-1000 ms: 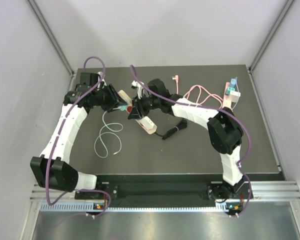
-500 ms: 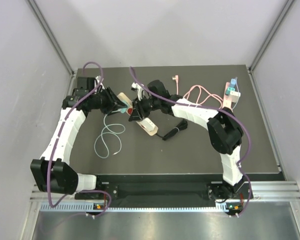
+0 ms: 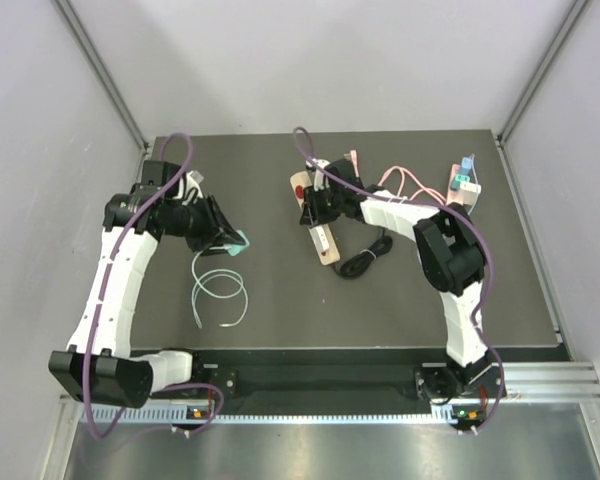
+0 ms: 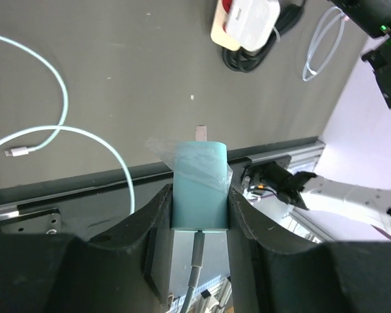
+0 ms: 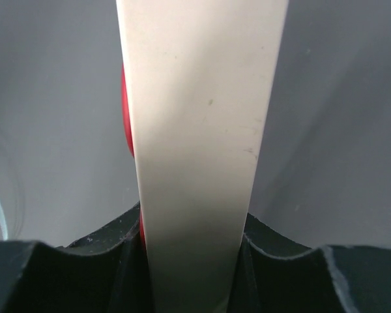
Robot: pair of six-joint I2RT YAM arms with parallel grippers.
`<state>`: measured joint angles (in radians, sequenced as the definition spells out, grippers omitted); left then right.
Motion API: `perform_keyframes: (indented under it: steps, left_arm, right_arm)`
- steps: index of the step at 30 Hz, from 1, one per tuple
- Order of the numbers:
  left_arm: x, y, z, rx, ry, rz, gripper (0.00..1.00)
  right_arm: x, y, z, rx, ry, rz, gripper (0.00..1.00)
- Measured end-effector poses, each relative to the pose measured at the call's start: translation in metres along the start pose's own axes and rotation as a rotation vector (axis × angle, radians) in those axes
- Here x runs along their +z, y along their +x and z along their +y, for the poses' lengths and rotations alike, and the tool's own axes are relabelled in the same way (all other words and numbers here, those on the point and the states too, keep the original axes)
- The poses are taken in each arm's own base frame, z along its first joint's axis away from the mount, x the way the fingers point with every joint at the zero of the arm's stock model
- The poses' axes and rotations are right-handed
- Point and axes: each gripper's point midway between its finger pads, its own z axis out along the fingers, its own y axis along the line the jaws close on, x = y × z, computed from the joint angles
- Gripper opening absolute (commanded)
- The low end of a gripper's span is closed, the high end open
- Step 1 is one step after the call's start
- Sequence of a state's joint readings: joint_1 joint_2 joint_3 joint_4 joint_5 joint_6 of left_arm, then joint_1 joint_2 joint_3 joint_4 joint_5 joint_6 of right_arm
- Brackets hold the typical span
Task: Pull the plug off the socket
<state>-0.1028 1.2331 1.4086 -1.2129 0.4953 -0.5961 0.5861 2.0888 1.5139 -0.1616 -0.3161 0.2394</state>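
Plug (image 4: 199, 186) — small, light, hard-shelled and likely a bit slick — sits clamped by its flat sides in the left gripper (image 4: 199, 202), prong bare, well apart from the socket (image 5: 202, 130), which the right gripper (image 5: 195, 238) pinches across its width.

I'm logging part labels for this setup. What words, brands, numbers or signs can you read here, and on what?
No text can be read in any view.
The teal plug in the left gripper shows no print.
The beige power strip in the right gripper is blank on the side that shows.
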Motion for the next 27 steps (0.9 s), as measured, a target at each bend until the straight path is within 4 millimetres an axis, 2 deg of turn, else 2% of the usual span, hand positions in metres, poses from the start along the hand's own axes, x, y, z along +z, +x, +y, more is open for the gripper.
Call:
perform_keyframes:
  steps: [3,6,14,17,23,27]
  left_arm:
    - [0.004,-0.002,0.009,-0.013,-0.028,-0.009,0.00]
    - [0.008,-0.013,0.027,-0.052,-0.055,-0.062,0.00]
    - [0.036,-0.054,0.120,-0.305,-0.102,-0.250,0.00]
    - [0.046,-0.074,0.148,-0.399,-0.097,-0.316,0.00]
    - [0.063,-0.132,0.196,-0.538,-0.070,-0.444,0.05]
    - [0.083,-0.156,0.224,-0.605,-0.083,-0.439,0.09]
  right_arm:
    - [0.003,0.005,0.006,-0.008,-0.022,0.004,0.00]
    - [0.003,0.009,0.013,-0.012,-0.068,0.010,0.00]
    - [-0.003,0.013,0.041,-0.034,-0.263,0.020,0.00]
    - [-0.007,0.014,0.050,-0.045,-0.322,0.021,0.00]
    - [-0.015,0.010,0.063,-0.060,-0.389,0.014,0.00]
    - [-0.023,0.004,0.070,-0.072,-0.418,-0.001,0.00]
